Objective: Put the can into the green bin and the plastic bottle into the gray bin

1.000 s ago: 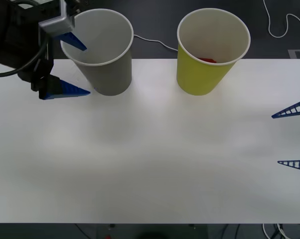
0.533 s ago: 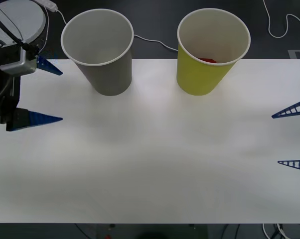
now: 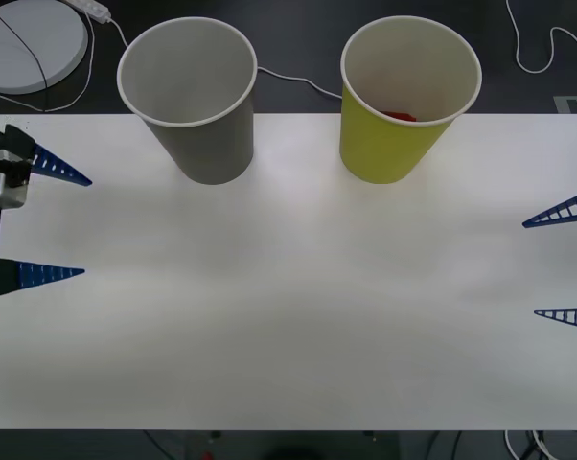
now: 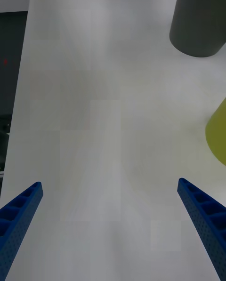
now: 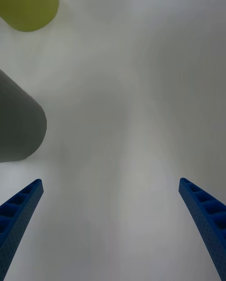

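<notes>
The gray bin (image 3: 197, 134) stands upright at the back left of the white table (image 3: 288, 287), and its pale inside shows nothing. Upright to its right is the green bin (image 3: 389, 149), where a bit of red from the can (image 3: 399, 116) shows at the bottom. The plastic bottle is hidden. My left gripper (image 3: 85, 227) hangs open and empty at the table's left edge, well clear of the gray bin. At the right edge, my right gripper (image 3: 530, 268) is also open and empty. The left wrist view shows the gray bin (image 5: 19, 121) and green bin (image 5: 28, 3) beyond the left gripper (image 5: 110, 181).
A round white disc (image 3: 30, 43) with a cable lies on the dark floor behind the table's left corner. More white cable (image 3: 538, 53) trails at the back right. In the right wrist view the gray bin (image 4: 197, 17) and green bin (image 4: 217, 135) stand past the right gripper (image 4: 109, 183).
My left arm has drawn back from the gray bin's rim, moving left and toward the table's front, and stayed open. The right arm has not moved.
</notes>
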